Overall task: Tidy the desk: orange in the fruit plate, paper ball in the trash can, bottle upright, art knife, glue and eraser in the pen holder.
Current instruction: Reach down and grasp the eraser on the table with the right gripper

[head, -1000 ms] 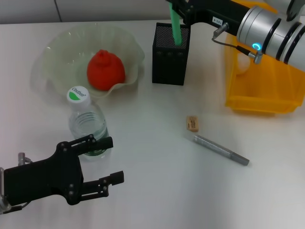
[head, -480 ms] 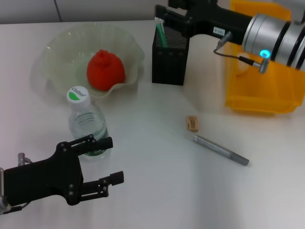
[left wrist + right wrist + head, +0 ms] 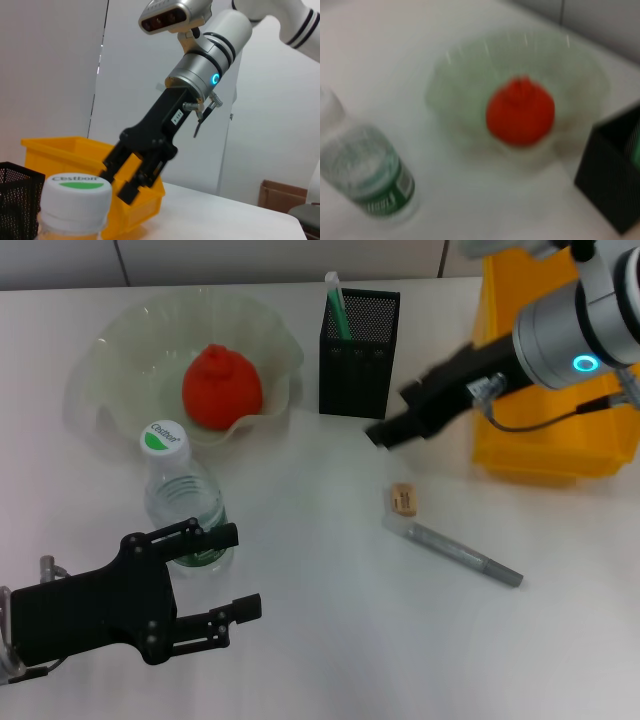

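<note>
— Beside the mesh pen holder (image 3: 358, 352), what is the right gripper (image 3: 388, 430) doing?

— It hangs low over the table, between the holder and the eraser (image 3: 403, 499). The left wrist view shows its jaws apart with nothing between them. A green glue stick (image 3: 336, 308) leans inside the holder.

— So what is the step in hand?

— I judge it to be fetching the eraser, the nearest loose thing. It lies just beside the tip of the grey art knife (image 3: 463, 554), almost touching it.

— How should that go?

— Come straight down with the fingers astride the eraser's short sides, so that the knife is not nudged. It is small and flat, so the tips must reach nearly to the tabletop before closing. A light squeeze should do, since rubber grips well.

— And the rest?

— The orange (image 3: 221, 386) sits in the fruit plate (image 3: 120, 338), and the bottle (image 3: 183, 500) stands upright with its cap on. The left gripper (image 3: 232, 575) is parked near the bottle, jaws apart and empty. I see no paper ball on the table; the yellow bin (image 3: 555, 442) stands at the right.
</note>
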`<state>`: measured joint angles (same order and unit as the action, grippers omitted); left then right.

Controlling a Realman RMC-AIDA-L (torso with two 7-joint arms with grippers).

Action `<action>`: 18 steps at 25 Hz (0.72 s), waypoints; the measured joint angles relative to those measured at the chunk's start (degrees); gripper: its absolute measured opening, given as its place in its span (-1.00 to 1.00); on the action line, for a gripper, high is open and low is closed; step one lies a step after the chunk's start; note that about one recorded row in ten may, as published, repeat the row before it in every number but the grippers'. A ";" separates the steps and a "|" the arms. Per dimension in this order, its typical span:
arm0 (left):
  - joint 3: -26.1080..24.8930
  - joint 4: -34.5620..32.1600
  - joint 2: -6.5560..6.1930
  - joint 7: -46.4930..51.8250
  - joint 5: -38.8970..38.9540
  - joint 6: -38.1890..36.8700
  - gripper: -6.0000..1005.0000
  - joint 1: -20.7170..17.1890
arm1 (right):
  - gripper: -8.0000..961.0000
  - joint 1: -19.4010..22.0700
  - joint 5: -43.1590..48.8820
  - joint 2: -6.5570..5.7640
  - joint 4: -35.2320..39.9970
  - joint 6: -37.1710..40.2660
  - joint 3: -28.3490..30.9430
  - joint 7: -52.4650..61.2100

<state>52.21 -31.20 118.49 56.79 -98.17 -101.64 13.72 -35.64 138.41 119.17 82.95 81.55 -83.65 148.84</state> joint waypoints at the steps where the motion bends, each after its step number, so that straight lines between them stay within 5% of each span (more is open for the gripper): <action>1: 0.00 0.00 0.00 0.24 -0.03 0.20 0.56 0.04 | 0.39 -1.08 0.95 0.00 -0.51 1.64 -0.06 0.81; 18: 0.00 0.70 -0.02 0.25 -0.10 0.93 0.56 0.40 | 0.41 -7.94 8.11 0.23 -13.42 3.07 -3.32 0.57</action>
<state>52.21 -30.50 118.47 57.05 -98.27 -100.72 14.12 -43.57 146.52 119.40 69.53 84.62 -86.97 149.41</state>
